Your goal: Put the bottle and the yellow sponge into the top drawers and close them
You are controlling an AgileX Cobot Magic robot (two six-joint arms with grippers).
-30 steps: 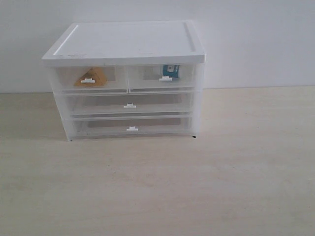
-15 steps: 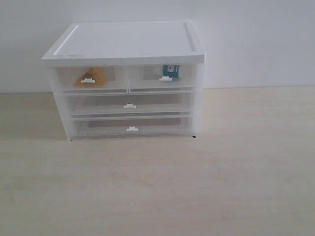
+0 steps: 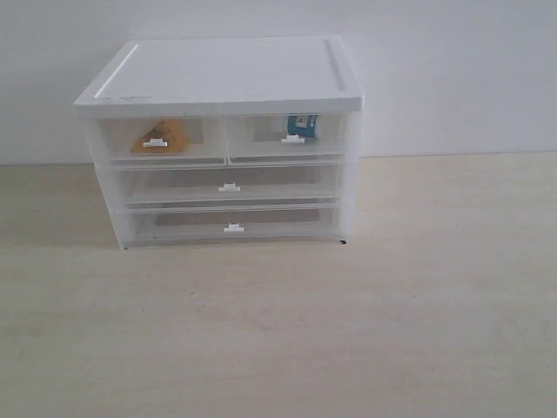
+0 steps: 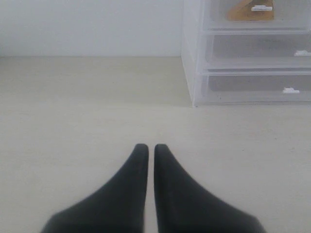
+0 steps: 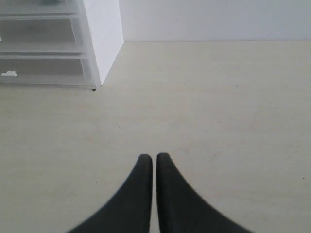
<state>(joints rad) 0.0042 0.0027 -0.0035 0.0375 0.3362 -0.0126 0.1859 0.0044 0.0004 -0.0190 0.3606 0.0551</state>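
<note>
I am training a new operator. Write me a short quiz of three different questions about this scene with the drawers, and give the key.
1. True or false: the yellow sponge lies inside the left top drawer of the exterior view.
2. Which one holds the bottle? A) the left top drawer B) the right top drawer C) neither
3. Fill in: the left gripper and the right gripper are both ____ and hold nothing.
Key: 1 true; 2 B; 3 shut.

Left hand (image 4: 147,147) and right hand (image 5: 154,157): smooth, black, curved, narrow-tipped.
</note>
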